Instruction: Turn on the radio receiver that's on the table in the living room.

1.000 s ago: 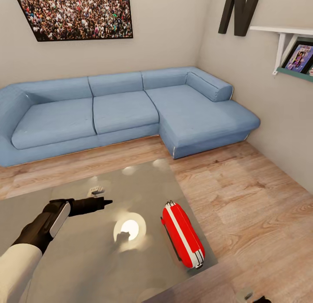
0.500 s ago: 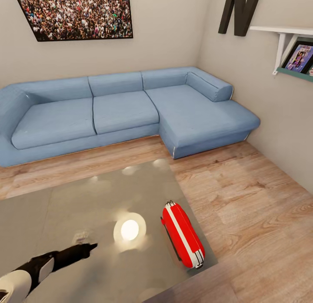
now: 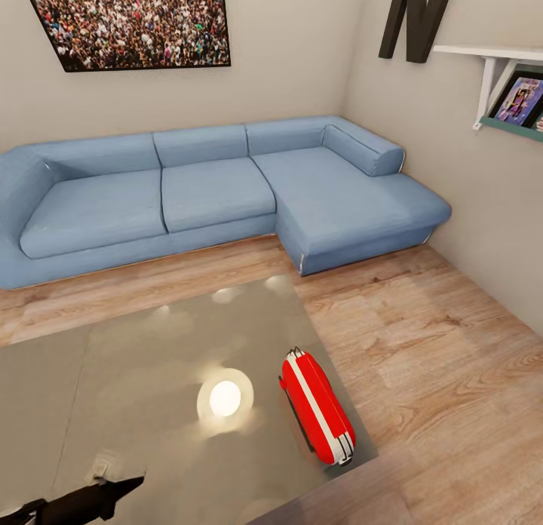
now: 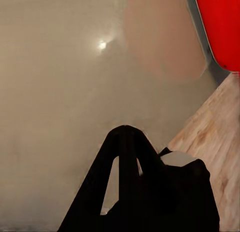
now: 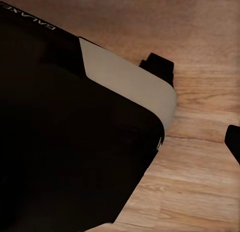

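Observation:
The red radio receiver [image 3: 317,408] lies near the right edge of the glossy grey table [image 3: 151,344], its white band facing up. Low over the table's near left part, my left gripper [image 3: 134,483] is shut with nothing in it, well left of the radio. In the left wrist view its black fingers [image 4: 125,134] meet at the tips above the table top [image 4: 50,92], and a corner of the radio [image 4: 222,27] shows beyond them. The right gripper [image 5: 197,104] is open over the wood floor, beside the robot's black body.
A blue L-shaped sofa [image 3: 211,185] stands along the far wall beyond the table. Wood floor [image 3: 422,344] lies to the table's right. The crowd photo [image 3: 128,23], a black letter N [image 3: 415,16] and a white shelf [image 3: 505,80] are on the walls.
My left arm has drawn back from over the table's middle to its near left part, with the gripper still shut. The radio has not moved.

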`<state>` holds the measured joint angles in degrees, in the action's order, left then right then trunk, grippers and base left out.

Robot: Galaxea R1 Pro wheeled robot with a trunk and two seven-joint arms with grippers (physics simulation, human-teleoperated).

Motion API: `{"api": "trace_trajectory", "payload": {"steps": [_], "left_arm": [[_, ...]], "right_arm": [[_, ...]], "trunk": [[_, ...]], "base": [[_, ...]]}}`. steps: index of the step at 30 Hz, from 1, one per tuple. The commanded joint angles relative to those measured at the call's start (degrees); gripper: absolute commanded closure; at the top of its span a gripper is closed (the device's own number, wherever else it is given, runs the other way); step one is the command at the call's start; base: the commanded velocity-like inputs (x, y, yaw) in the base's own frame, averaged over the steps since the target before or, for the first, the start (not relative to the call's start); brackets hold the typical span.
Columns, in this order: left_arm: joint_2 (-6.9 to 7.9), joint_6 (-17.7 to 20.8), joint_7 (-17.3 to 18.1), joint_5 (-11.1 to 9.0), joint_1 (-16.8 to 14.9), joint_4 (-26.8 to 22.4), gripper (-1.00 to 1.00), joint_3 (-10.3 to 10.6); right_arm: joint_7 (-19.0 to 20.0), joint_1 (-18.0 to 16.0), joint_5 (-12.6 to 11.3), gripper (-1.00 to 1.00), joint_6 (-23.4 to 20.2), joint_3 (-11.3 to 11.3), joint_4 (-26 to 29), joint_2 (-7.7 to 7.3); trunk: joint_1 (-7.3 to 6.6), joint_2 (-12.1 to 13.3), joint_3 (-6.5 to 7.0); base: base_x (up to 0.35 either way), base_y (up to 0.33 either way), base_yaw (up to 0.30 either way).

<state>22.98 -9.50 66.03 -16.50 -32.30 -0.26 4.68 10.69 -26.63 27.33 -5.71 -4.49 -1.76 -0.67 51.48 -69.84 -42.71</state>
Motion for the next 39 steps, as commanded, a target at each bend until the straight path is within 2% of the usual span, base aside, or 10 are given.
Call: {"api": "trace_trajectory", "payload": {"steps": [1,5,9,12,13,17,18,23,27,39], "left_arm": [[0.0,-0.7,0.1,0.0,0.9,0.0,1.0,-0.2],[-0.7,-2.0,-0.4,0.0,4.1,0.0,1.0,-0.2],[-3.6,-2.3,-3.7,0.1,8.3,0.0,1.0,-0.2],[-7.8,-2.4,-11.8,0.9,11.5,0.0,1.0,-0.2],[-10.43,-2.4,-16.5,2.7,13.4,0.0,1.0,-0.2],[-14.41,-2.3,-25.7,5.9,16.5,0.0,1.0,-0.2],[-15.95,-2.2,-30.1,6.2,17.2,0.0,1.0,-0.2],[-20.58,-1.9,-47.1,6.7,18.4,0.0,1.0,-0.2],[-21.91,-1.8,-51.9,6.6,18.9,0.0,1.0,-0.2],[-21.71,-1.7,-52.4,6.6,19.0,0.0,1.0,-0.2]], "right_arm": [[0.0,0.0,0.0,-1.0,0.0,0.0,0.0,0.22],[-0.1,0.0,0.0,-1.0,0.0,0.0,0.0,0.69],[-0.1,0.0,0.0,-1.0,0.0,0.0,0.0,0.9],[-0.1,0.0,0.0,-1.0,0.2,0.0,0.0,1.84],[-0.1,0.0,0.0,-1.0,0.6,0.0,0.0,2.36],[-0.1,0.0,0.0,-1.0,1.4,0.0,0.0,2.91],[-0.1,0.0,0.0,-1.0,1.4,0.0,0.0,3.24],[-0.1,0.0,0.1,-1.0,1.6,0.0,0.0,3.61],[-0.1,0.0,0.2,-1.0,1.6,0.0,0.0,3.25],[-0.1,0.0,0.3,-1.0,1.7,0.2,0.1,2.81]], "trunk": [[0.0,0.0,0.0],[0.0,0.0,0.0],[0.0,0.0,0.0],[0.0,0.0,0.0],[0.0,0.0,0.0],[0.0,0.0,0.0],[0.0,0.0,0.0],[0.0,0.0,0.0],[0.0,0.0,0.0],[0.0,0.0,0.0]], "base": [[0.0,0.0,0.0],[0.0,0.0,0.0],[0.0,0.0,0.0],[0.0,0.0,0.0],[0.0,0.0,0.0],[0.0,0.0,0.0],[0.0,0.0,0.0],[0.0,0.0,0.0],[0.0,0.0,0.0],[0.0,0.0,0.0]]}}
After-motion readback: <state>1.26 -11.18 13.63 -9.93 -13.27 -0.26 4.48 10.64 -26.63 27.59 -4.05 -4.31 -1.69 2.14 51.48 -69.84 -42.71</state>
